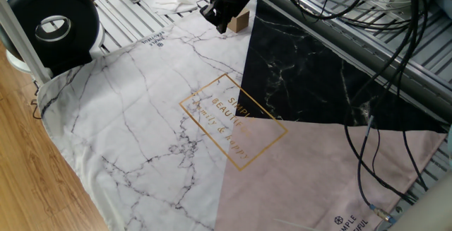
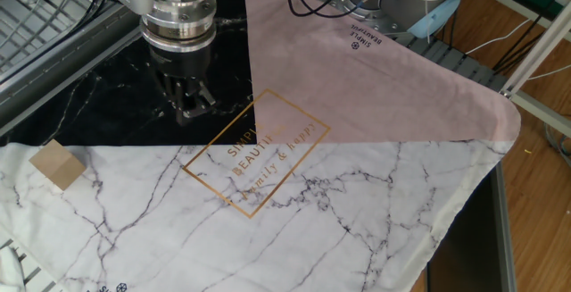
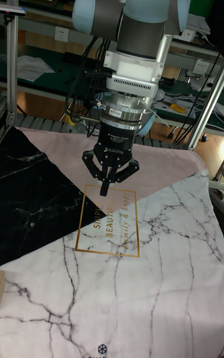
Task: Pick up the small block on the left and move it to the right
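The small block (image 2: 58,165) is a plain tan wooden cube resting on the white marble part of the cloth, far left in the other fixed view. In one fixed view only part of the block (image 1: 241,21) shows behind the gripper (image 1: 223,20). My gripper (image 2: 193,109) hangs above the black part of the cloth, well to the right of the cube and not touching it. In the tall fixed view the gripper (image 3: 104,189) points straight down with its fingers closed to a point and nothing between them.
The cloth has white marble (image 2: 312,221), black marble (image 1: 311,75) and pink (image 2: 357,78) sections, with a gold print (image 2: 254,149) in the middle. A black round device (image 1: 49,22) stands at one corner. Cables (image 1: 381,139) trail over the pink end.
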`<state>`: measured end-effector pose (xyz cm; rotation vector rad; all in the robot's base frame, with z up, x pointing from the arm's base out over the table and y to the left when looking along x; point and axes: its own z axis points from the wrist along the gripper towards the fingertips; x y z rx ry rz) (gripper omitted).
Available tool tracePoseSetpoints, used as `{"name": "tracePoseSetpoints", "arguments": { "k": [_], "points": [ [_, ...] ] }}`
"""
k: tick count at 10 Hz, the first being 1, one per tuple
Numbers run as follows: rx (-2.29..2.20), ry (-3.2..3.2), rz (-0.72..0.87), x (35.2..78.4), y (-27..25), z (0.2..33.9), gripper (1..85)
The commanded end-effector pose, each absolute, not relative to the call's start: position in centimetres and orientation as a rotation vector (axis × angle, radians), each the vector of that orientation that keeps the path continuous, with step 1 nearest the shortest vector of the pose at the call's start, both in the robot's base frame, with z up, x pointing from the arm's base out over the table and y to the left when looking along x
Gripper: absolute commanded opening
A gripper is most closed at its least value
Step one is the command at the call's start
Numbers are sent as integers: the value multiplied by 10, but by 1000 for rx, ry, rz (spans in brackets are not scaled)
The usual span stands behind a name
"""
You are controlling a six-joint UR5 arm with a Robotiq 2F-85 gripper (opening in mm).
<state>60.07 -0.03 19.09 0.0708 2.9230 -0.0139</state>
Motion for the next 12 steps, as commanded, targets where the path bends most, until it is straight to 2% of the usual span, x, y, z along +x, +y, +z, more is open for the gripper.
{"name": "tracePoseSetpoints", "arguments": {
  "k": [1,3,5,6,7,9,10,11,12],
  "points": [
    [-48,2883,-172,610,-27,196,13],
    [-60,2895,-80,608,-10,194,13],
    [-10,2930,92,599,19,192,13],
    [7,2980,66,586,14,190,13],
    [-48,2944,26,595,8,191,13],
    [-47,2934,79,601,15,190,13],
    [-90,2968,39,621,-11,174,13],
    [-185,2968,-109,644,-54,163,13],
    [-241,2953,-108,667,-74,153,13]
  ]
}}
